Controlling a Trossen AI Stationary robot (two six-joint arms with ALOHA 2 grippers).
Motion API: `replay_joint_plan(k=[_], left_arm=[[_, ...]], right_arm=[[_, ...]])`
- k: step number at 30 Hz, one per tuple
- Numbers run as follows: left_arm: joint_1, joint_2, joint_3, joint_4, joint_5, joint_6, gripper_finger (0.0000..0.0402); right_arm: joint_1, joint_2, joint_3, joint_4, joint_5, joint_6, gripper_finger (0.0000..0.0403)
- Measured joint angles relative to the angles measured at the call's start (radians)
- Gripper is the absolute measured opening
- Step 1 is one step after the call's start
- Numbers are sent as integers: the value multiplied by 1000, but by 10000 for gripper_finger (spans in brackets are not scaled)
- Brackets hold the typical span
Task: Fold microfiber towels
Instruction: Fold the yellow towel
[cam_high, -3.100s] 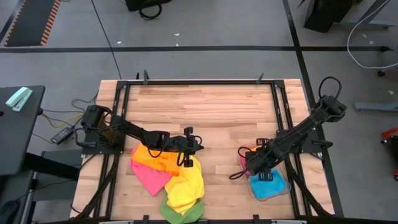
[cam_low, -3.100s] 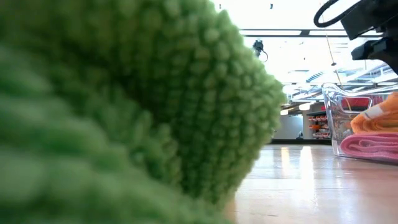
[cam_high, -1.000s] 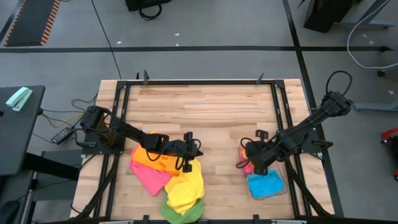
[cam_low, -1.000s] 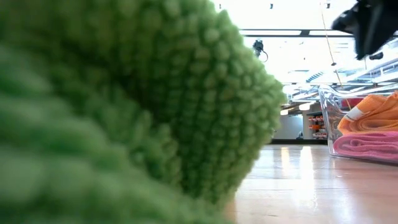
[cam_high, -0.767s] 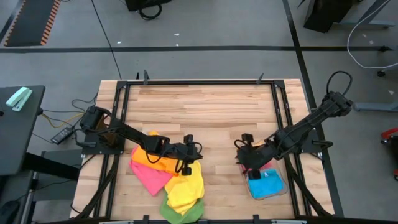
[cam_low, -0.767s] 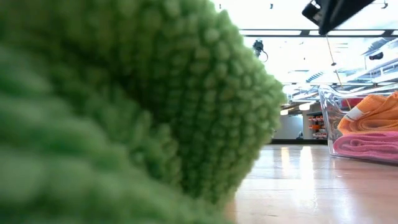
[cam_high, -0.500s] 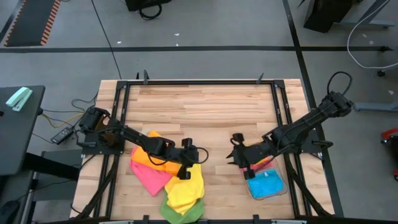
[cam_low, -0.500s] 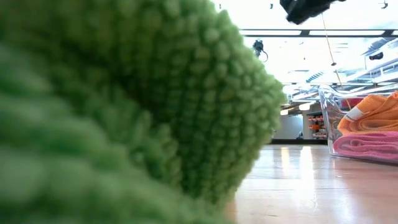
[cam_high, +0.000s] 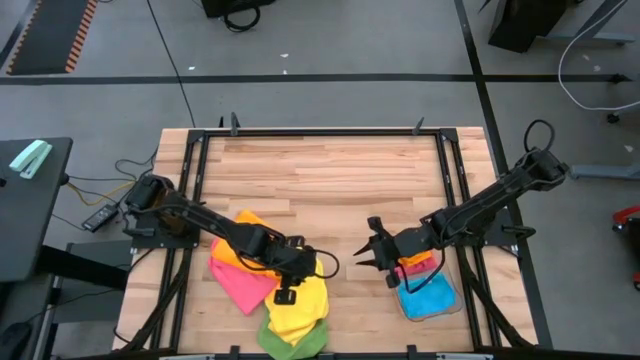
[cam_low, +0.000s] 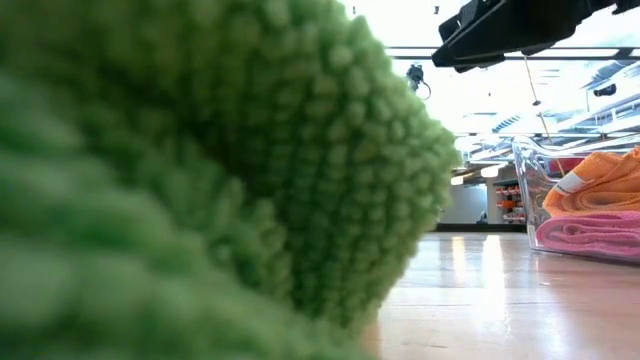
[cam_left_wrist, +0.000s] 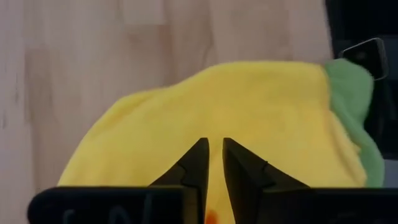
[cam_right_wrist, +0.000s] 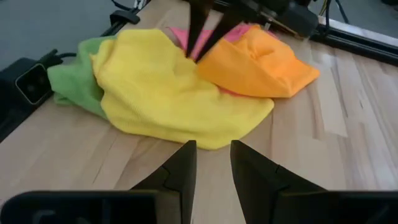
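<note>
Yellow towel (cam_high: 298, 301) under left gripper (cam_high: 284, 295) (slightly parted); right gripper (cam_high: 366, 253) open, over bare wood.

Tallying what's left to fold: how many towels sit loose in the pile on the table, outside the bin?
4: orange towel at the pile's far end, pink towel beside it, yellow towel under the left gripper, green towel at the table's near edge. More may be hidden underneath.

Nubby matt microfiber towels (cam_high: 290, 300) on smooth, faintly glossy wooden tabletop (cam_high: 320, 185)

Wood table (cam_high: 330, 180); towel pile (cam_high: 275, 290) front-left, clear bin (cam_high: 432, 297) front-right
</note>
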Motion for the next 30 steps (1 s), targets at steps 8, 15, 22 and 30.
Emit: replay_joint_plan(k=[8, 15, 22, 30], left_arm=[[-11, 2, 0, 149, 26, -69, 97], [-99, 30, 1, 253, 18, -190, 151], [-172, 64, 1, 366, -99, -225, 193], [-194, 152, -1, 432, -187, -192, 194]], right_arm=[[0, 0, -14, 50, 7, 0, 107], [0, 0, -14, 50, 8, -1, 107], [-18, 0, -14, 59, 8, -23, 107], [-48, 0, -14, 85, -22, -57, 107]])
